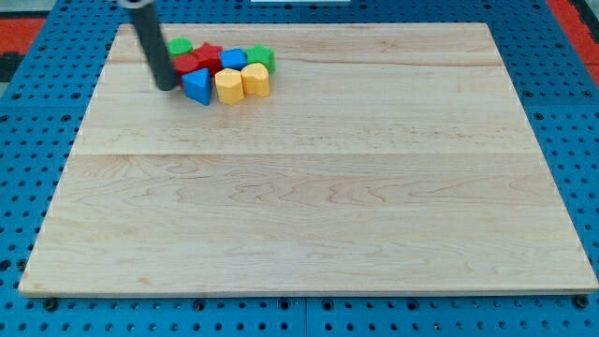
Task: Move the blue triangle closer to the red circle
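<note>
The blue triangle [197,86] lies near the board's top left, in a tight cluster of blocks. The red circle [187,65] sits just above it, touching or nearly touching, partly hidden by my rod. My tip [168,87] rests on the board just left of the blue triangle, very close to it. The rod rises from there up toward the view's top left.
The cluster also holds a red block [209,56], a green block [180,45], a blue block [233,59], a green block [261,58] and two yellow blocks [228,86] [255,80]. The wooden board [309,187] lies on a blue pegboard.
</note>
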Robot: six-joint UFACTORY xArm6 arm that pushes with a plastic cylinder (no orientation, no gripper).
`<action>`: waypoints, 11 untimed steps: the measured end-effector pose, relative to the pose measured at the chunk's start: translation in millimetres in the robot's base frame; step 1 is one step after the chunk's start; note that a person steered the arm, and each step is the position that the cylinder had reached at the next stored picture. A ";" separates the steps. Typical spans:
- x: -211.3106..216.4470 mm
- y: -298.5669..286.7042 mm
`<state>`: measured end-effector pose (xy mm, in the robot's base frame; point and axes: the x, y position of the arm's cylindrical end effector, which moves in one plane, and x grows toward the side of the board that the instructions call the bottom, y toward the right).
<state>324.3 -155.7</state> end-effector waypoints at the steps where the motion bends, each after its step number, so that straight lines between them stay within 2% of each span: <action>1: -1.6 30.7; 2: 13.8 15.3; 3: 27.0 -44.5; 4: 11.3 -64.7; 5: 3.4 -10.9; 6: 0.6 14.6; 7: 11.8 16.1; 8: 43.4 40.0; 9: 67.3 19.4; 10: 99.3 63.4; 11: 99.4 102.8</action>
<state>423.7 -52.8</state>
